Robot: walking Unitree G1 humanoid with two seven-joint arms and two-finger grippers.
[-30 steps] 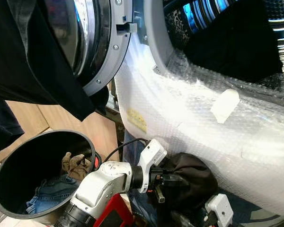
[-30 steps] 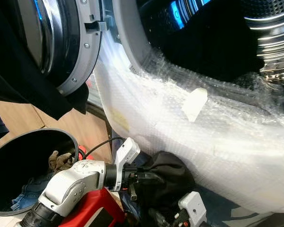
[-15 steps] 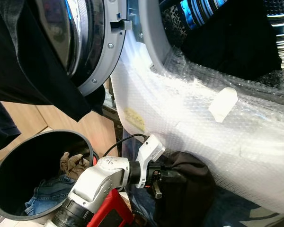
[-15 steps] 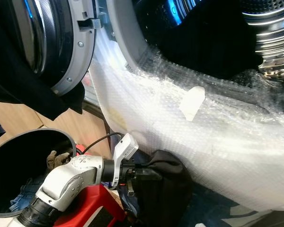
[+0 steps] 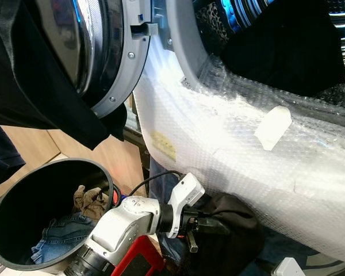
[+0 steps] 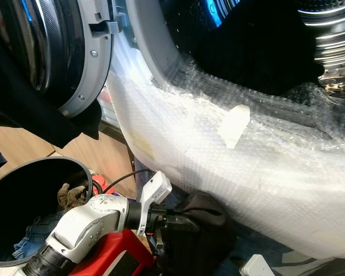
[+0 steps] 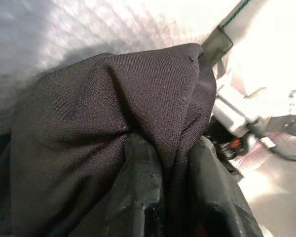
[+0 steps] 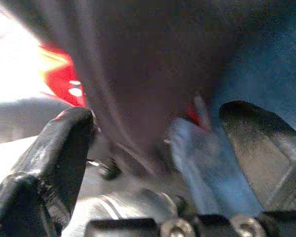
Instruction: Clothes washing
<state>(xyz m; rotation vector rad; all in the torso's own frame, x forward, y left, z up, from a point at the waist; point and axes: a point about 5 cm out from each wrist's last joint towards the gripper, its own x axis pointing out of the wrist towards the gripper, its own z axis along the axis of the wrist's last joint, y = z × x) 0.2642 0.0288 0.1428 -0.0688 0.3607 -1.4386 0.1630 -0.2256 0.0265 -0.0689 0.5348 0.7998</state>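
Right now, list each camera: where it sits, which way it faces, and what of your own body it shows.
Left eye view: on the head, looking down at the open washer drum and black bin; left arm showing.
Right eye view: same scene, same arm.
Left wrist view: along the left gripper, shut on the dark garment.
Right wrist view: along the open right gripper, dark cloth ahead.
Shared: the garment shows in the eye and left wrist views.

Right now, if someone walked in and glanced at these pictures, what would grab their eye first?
Probably the washing machine front, wrapped in glaring white bubble wrap, with its door swung open and dark laundry in the drum. Below it, the left gripper is shut on a dark garment held against the wrap. At lower left stands a black basket holding jeans.
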